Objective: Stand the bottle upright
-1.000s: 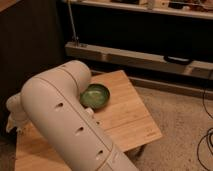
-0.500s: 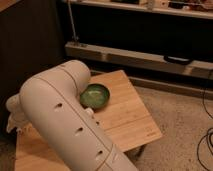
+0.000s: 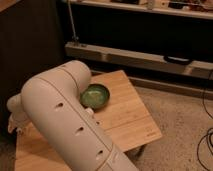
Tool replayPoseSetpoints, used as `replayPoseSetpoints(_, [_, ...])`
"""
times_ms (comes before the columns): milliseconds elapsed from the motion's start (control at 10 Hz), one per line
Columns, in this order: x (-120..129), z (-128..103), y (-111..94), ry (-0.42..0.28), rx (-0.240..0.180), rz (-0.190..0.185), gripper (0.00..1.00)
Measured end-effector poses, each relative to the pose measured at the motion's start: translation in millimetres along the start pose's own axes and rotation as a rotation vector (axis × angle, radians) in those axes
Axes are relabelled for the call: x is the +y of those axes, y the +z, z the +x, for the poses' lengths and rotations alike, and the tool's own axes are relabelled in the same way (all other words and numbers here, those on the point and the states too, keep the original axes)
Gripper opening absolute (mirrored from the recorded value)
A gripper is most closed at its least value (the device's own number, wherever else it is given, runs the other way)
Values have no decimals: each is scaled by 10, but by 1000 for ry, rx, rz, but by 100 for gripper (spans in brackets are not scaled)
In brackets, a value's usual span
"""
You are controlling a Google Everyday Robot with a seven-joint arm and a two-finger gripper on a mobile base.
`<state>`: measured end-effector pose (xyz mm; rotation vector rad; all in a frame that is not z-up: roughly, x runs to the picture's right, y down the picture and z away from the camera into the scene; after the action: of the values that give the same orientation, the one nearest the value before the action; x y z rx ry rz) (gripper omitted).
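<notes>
My white arm fills the left of the camera view and covers much of the wooden table. It bends down to the table's left edge, where the gripper shows only as a pale lump, mostly hidden by the arm. The bottle is hidden from view, and whether anything is held does not show.
A green bowl sits on the table just right of the arm. Behind the table runs a low metal shelf rail against a dark wall. Black cables lie on the speckled floor at the right.
</notes>
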<state>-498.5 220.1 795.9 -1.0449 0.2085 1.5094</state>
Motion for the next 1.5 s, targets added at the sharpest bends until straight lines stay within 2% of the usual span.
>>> replayPoseSetpoints(100, [-7, 1, 2, 1, 2, 1, 34])
replayPoseSetpoints(600, [-16, 16, -23, 5, 11, 6, 34])
replayPoseSetpoints(700, [0, 35, -74, 2, 17, -5, 34])
replayPoseSetpoints(900, [49, 97, -354, -10, 35, -50, 34])
replayPoseSetpoints(1000, [91, 135, -483, -20, 51, -61, 34])
replayPoseSetpoints(1100, [156, 192, -636, -31, 88, -70, 34])
replayPoseSetpoints(1200, [231, 275, -881, -41, 157, -79, 34])
replayPoseSetpoints(1300, [255, 338, -1043, -41, 208, -81, 34])
replayPoseSetpoints(1400, [264, 436, -1256, -36, 274, -70, 34])
replayPoseSetpoints(1500, [229, 550, -1422, -31, 331, -43, 34])
